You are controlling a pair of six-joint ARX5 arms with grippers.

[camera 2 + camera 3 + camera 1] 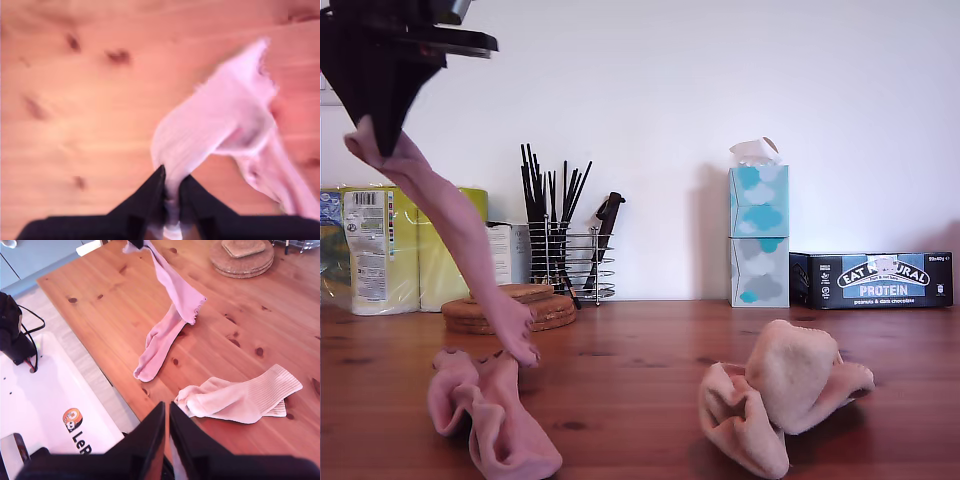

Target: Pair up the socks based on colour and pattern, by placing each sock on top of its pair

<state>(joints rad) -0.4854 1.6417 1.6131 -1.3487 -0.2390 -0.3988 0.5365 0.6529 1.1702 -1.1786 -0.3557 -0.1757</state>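
The pink pair is the step in hand. My first end effector (172, 179) is clamped on 1 pink sock (450, 230) by the end away from its frilly cuff. The sock hangs slack, and the cuff reaches down to the other pink sock (495, 425), which lies crumpled on the bench (640, 340) at the exterior view's lower left. The 2 cream socks (780, 395) sit heaped together at that view's right, so they look paired already. Next, I judge, the hung sock needs lowering along the lying one before the jaws part, or it will bunch at 1 end. The first arm is raised high at the exterior view's top left, with its jaws pointing down. My second end effector (167, 407) hovers well above the bench edge, jaws together and empty.
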